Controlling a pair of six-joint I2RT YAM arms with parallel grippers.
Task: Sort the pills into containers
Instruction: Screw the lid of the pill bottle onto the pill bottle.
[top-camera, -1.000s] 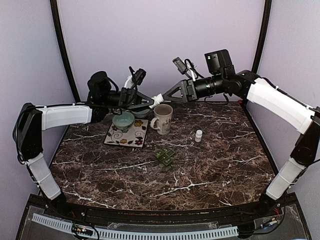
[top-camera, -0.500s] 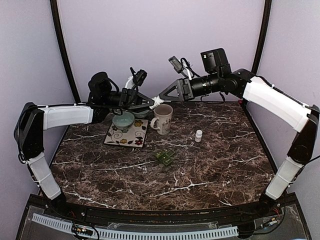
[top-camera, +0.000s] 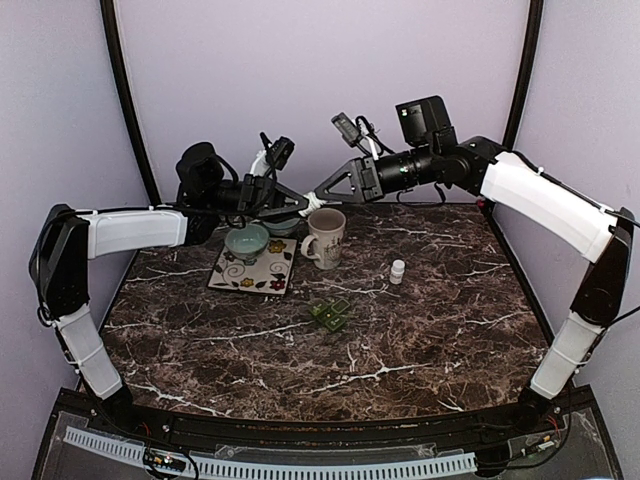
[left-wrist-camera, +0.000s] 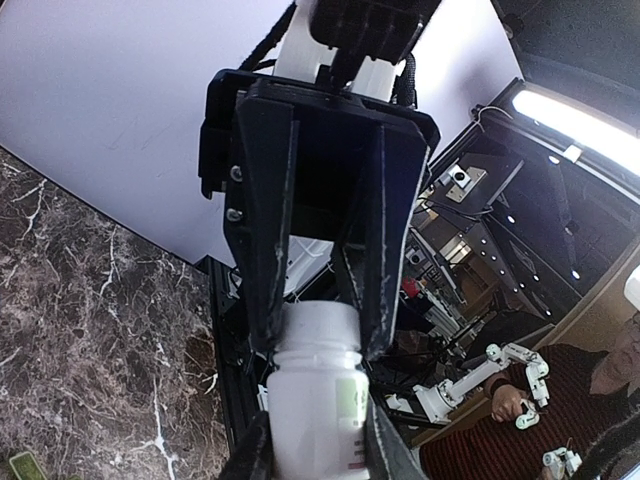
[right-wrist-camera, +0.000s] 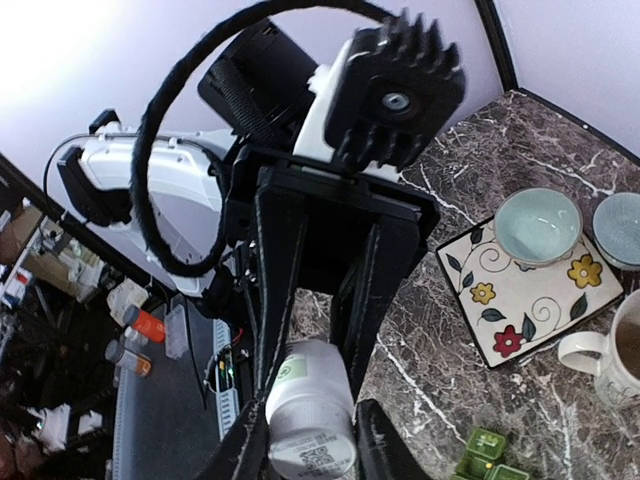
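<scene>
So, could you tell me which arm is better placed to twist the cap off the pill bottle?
Probably the right: the right gripper straddles the cap end of the pill bottle, while the left gripper grips its body.

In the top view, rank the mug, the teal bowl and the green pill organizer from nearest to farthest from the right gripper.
1. Mug, directly under the right gripper.
2. Teal bowl, off to the left, on the flowered tile.
3. Green pill organizer, well forward, toward the camera.

Dark marble-patterned bench (top-camera: 430, 330), white-veined. A square white tile with floral print (top-camera: 272, 274) lay flat at rear left. Plain lilac backdrop wall (top-camera: 320, 70) stood behind.
</scene>
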